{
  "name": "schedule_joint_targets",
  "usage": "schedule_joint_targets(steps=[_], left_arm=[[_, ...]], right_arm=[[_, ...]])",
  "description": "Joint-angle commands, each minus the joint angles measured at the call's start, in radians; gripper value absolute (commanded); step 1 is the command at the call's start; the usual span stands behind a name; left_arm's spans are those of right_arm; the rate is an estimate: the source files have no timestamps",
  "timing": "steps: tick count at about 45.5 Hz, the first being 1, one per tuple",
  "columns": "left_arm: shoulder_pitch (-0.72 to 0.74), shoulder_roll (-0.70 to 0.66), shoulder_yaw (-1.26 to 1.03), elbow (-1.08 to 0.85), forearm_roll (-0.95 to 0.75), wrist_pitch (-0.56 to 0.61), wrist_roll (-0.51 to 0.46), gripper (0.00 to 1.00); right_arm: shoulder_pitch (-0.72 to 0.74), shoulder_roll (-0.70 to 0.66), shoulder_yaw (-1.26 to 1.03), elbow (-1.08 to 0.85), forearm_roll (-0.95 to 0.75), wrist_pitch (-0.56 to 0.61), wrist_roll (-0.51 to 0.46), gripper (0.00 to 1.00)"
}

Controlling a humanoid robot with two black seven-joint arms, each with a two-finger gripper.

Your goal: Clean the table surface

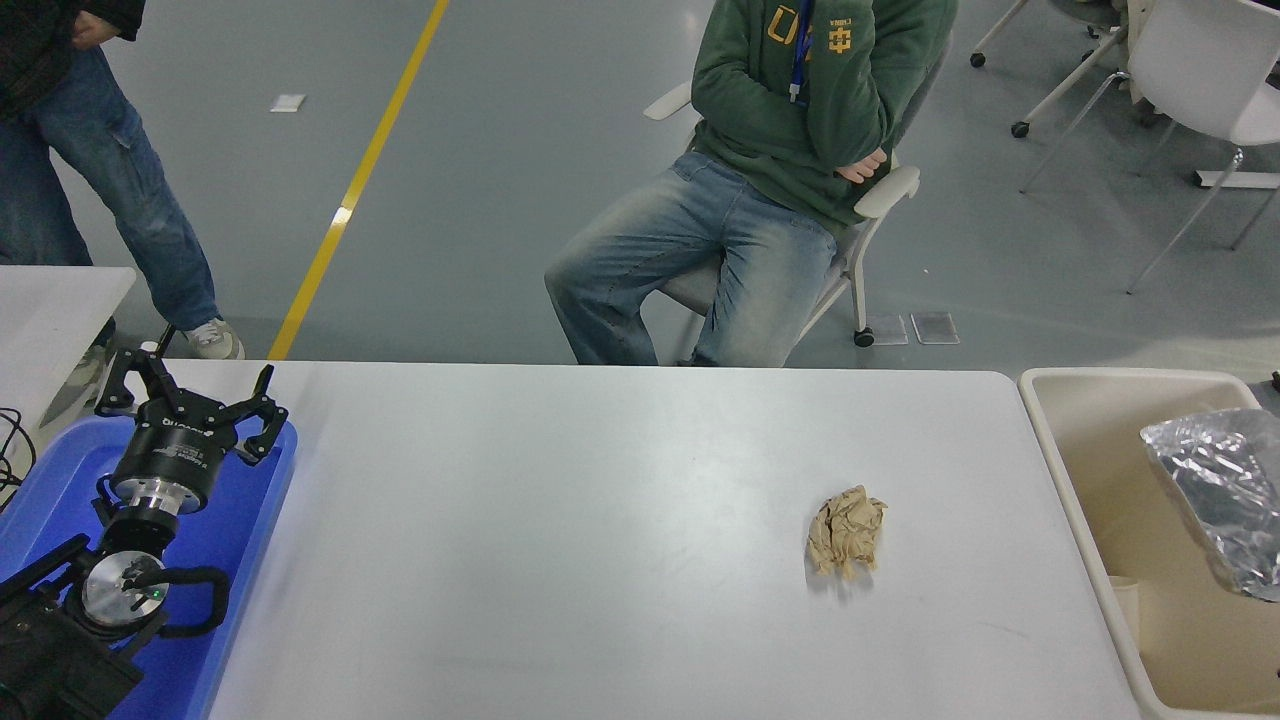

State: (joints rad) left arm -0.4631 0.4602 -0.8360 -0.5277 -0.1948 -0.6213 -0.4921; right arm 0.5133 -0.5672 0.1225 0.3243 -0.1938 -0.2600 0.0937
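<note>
The green hoodie (800,90) of the seated person carries yellow block letters across the chest, cut off at the picture's top edge and partly covered by a blue lanyard (798,55); a "U" shows at the left, the rest cannot be made out. The black body of the left gripper (190,400) bears a line of white print, too small to read. Nothing else carries legible text.

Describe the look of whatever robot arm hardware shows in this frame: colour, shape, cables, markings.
Only the left arm shows: black, with silver metal joint discs, a small green light and a looping black cable. Its gripper has a black cylindrical body with pale lettering too small to read, and black linked fingers.
</note>
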Motion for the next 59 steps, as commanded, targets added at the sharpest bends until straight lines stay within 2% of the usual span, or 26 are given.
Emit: schedule_joint_targets(steps=[1,25,26,27,29,31,32,59], left_arm=[[0.0,0.0,0.0,0.0,0.0,0.0,0.0,1.0],[0.001,0.0,0.0,0.0,0.0,0.0,0.001,1.0],[0.001,0.0,0.0,0.0,0.0,0.0,0.001,1.0],[0.001,0.0,0.0,0.0,0.0,0.0,0.0,1.0],[0.001,0.0,0.0,0.0,0.0,0.0,0.0,1.0],[0.001,0.0,0.0,0.0,0.0,0.0,0.0,1.0],[0.001,0.0,0.0,0.0,0.0,0.0,0.001,1.0],[0.001,0.0,0.002,0.0,0.0,0.002,0.001,1.0]], right_arm=[[0.002,0.108,-0.001,-0.206,0.002,0.057,-0.012,0.0],[0.01,0.128,0.015,-0.221,0.007,0.082,-0.022,0.0],[0.011,0.128,0.017,-0.223,0.007,0.084,-0.025,0.02],[0.013,0.128,0.017,-0.223,0.007,0.084,-0.031,0.22],[0.014,0.127,0.017,-0.223,0.007,0.084,-0.04,0.67],[0.019,0.128,0.02,-0.22,0.007,0.084,-0.042,0.95],[0.021,0.128,0.02,-0.218,0.007,0.085,-0.042,1.0],[0.034,0.124,0.022,-0.223,0.007,0.139,-0.042,1.0]])
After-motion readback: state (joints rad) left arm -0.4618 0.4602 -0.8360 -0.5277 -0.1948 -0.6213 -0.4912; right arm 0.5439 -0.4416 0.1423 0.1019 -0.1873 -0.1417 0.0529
